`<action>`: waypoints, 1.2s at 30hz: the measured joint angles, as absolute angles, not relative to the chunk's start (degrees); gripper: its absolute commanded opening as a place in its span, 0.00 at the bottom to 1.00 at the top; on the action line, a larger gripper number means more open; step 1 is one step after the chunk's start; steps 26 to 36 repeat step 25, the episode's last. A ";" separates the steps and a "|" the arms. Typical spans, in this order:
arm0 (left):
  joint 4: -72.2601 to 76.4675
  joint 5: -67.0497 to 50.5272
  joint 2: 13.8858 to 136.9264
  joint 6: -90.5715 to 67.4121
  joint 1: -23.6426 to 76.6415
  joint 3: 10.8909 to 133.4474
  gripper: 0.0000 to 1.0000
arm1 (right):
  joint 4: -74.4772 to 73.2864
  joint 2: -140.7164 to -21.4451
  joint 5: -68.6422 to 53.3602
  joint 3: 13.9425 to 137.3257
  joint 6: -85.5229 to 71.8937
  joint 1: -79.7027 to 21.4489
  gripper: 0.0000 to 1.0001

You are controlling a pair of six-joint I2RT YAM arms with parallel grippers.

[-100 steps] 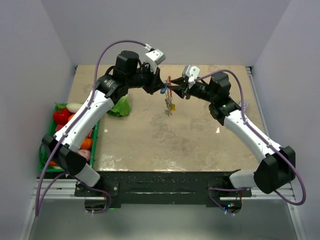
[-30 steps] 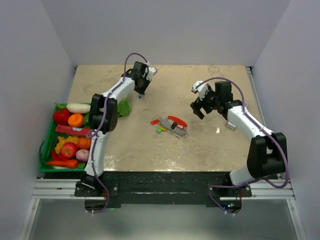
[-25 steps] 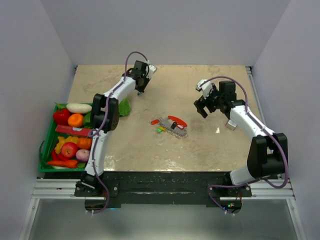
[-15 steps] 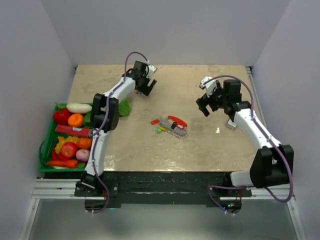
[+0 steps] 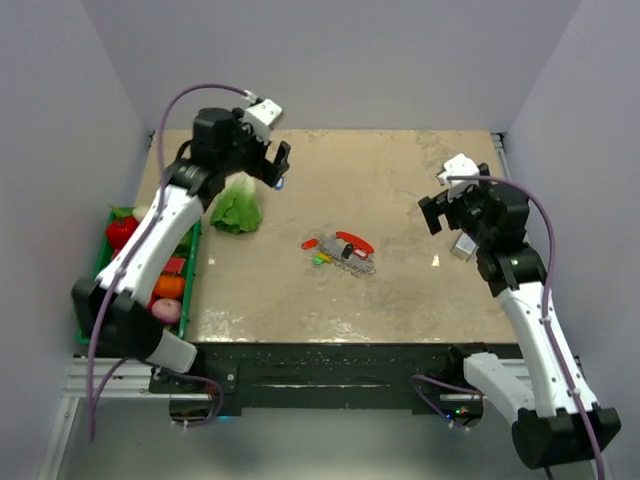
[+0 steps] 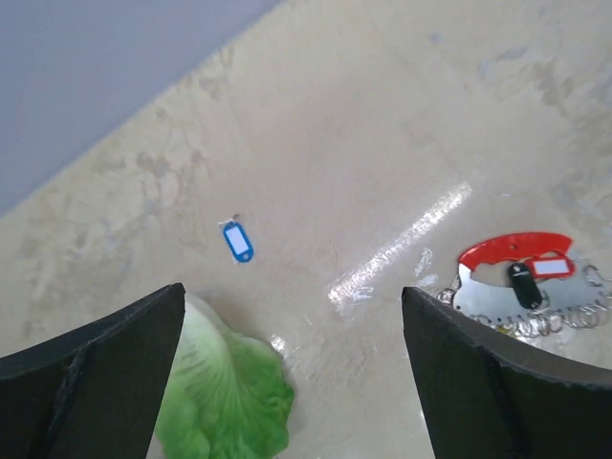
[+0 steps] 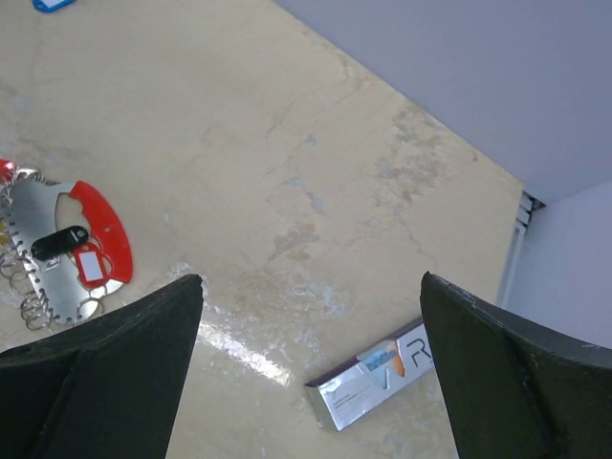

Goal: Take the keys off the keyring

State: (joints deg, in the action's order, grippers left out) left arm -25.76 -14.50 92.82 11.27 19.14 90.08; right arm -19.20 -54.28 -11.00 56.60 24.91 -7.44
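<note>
The keyring (image 5: 345, 250) lies flat mid-table: a silvery plate with a red arc (image 6: 514, 250), small wire rings along its edge, and a black and a red tag on it (image 7: 59, 241). Red, green and yellow key tags (image 5: 317, 252) lie at its left end. One blue-tagged key (image 6: 237, 241) lies alone on the table at the back left, beside a lettuce leaf (image 6: 228, 402). My left gripper (image 5: 272, 162) hangs open above that blue tag (image 5: 278, 183), holding nothing. The right gripper (image 5: 432, 212) is open and empty, well to the right of the keyring.
A green tray (image 5: 193, 290) of fruit and vegetables sits at the table's left edge under the left arm. The lettuce leaf (image 5: 237, 212) lies beside it. A small silver-and-white box (image 7: 382, 373) lies by the right gripper (image 7: 306, 378), near the table's right edge.
The left gripper has opened, lifted and swung left away from the blue tag, which now lies on the table. The right arm has drawn back to the right, now open.
</note>
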 measured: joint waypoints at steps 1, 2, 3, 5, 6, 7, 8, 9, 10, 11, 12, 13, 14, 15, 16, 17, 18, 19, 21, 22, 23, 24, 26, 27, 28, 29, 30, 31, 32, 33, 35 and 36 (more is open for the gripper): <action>-24.43 -14.61 87.22 11.62 19.14 86.89 0.99 | -18.79 -51.94 -9.50 55.48 23.86 -7.44 0.99; -22.44 -14.66 81.82 11.88 19.11 83.42 0.99 | -18.31 -49.67 -8.23 54.04 23.03 -7.44 0.99; -20.23 -14.68 76.42 12.34 19.09 79.72 0.99 | -17.85 -47.20 -6.87 52.36 22.31 -7.44 0.99; -17.39 -14.66 67.29 13.30 18.85 72.18 0.99 | -17.23 -41.52 -4.49 48.82 21.21 -7.44 0.99; -16.84 -14.68 64.07 13.78 18.63 69.43 0.99 | -16.97 -39.03 -3.22 47.35 20.86 -7.44 0.99; -16.51 -14.83 60.93 14.37 18.15 66.32 0.99 | -16.40 -35.62 -1.41 45.65 20.25 -7.44 0.99; -16.10 -14.98 58.15 14.79 17.52 63.66 0.99 | -16.32 -32.62 0.25 44.18 19.73 -7.44 0.99; -15.92 -15.16 55.83 15.25 16.78 61.01 0.99 | -15.99 -29.17 2.76 42.94 18.98 -7.46 0.99; -15.66 -15.44 54.04 15.73 15.92 58.59 0.99 | -15.40 -25.93 5.28 42.00 18.48 -7.44 0.99; -15.42 -15.68 52.51 16.14 15.07 56.21 0.99 | -14.92 -22.98 7.40 41.28 18.15 -7.44 0.99; -15.49 -15.90 51.20 16.38 14.39 53.93 0.99 | -14.61 -20.12 9.54 40.88 17.87 -7.44 0.99; -15.27 -16.10 49.98 16.73 13.76 51.75 0.99 | -14.15 -17.89 11.42 40.84 17.50 -7.44 0.99; -14.98 -16.32 48.77 16.93 13.23 49.71 0.99 | -13.21 -16.27 13.17 40.88 17.10 -7.44 0.99; -14.90 -16.56 47.79 17.08 12.80 48.05 0.99 | -12.73 -15.62 14.28 40.88 16.82 -7.44 0.99; -14.50 -16.97 46.78 17.10 12.27 46.39 0.99 | -12.38 -15.31 15.46 40.86 16.43 -7.44 0.99; -14.09 -17.45 45.82 17.08 11.75 44.93 0.99 | -12.38 -15.31 16.23 40.73 16.10 -7.44 0.99; -13.98 -17.85 44.93 17.04 11.27 43.70 0.99 | -12.38 -15.33 17.10 40.36 15.84 -7.44 0.99; -13.61 -18.17 44.27 16.95 10.85 42.76 0.99 | -12.43 -15.31 17.41 39.94 15.59 -7.42 0.99; -12.86 -19.18 42.76 16.60 9.85 41.06 0.99 | -12.47 -15.31 18.37 38.89 15.11 -7.42 0.99; -12.36 -19.90 41.82 16.27 9.34 40.36 0.99 | -12.47 -15.29 18.61 38.39 14.85 -7.35 0.99; -12.29 -20.05 41.63 16.12 8.99 40.29 0.99 | -12.51 -15.27 18.81 37.98 14.52 -7.31 0.99; -11.86 -20.69 41.19 15.99 8.64 40.12 0.99 | -12.60 -15.22 18.90 37.67 14.26 -7.25 0.99; -11.33 -21.12 40.88 15.75 8.34 40.05 0.99 | -12.67 -15.16 19.00 37.50 13.96 -7.16 0.99; -11.33 -21.12 40.88 15.75 8.34 40.05 0.99 | -12.67 -15.16 19.00 37.50 13.96 -7.16 0.99; -11.33 -21.12 40.88 15.75 8.34 40.05 0.99 | -12.67 -15.16 19.00 37.50 13.96 -7.16 0.99; -11.33 -21.12 40.88 15.75 8.34 40.05 0.99 | -12.67 -15.16 19.00 37.50 13.96 -7.16 0.99; -11.33 -21.12 40.88 15.75 8.34 40.05 0.99 | -12.67 -15.16 19.00 37.50 13.96 -7.16 0.99; -11.33 -21.12 40.88 15.75 8.34 40.05 0.99 | -12.67 -15.16 19.00 37.50 13.96 -7.16 0.99; -11.33 -21.12 40.88 15.75 8.34 40.05 0.99 | -12.67 -15.16 19.00 37.50 13.96 -7.16 0.99; -11.33 -21.12 40.88 15.75 8.34 40.05 0.99 | -12.67 -15.16 19.00 37.50 13.96 -7.16 0.99; -11.33 -21.12 40.88 15.75 8.34 40.05 0.99 | -12.67 -15.16 19.00 37.50 13.96 -7.16 0.99; -11.33 -21.12 40.88 15.75 8.34 40.05 0.99 | -12.67 -15.16 19.00 37.50 13.96 -7.16 0.99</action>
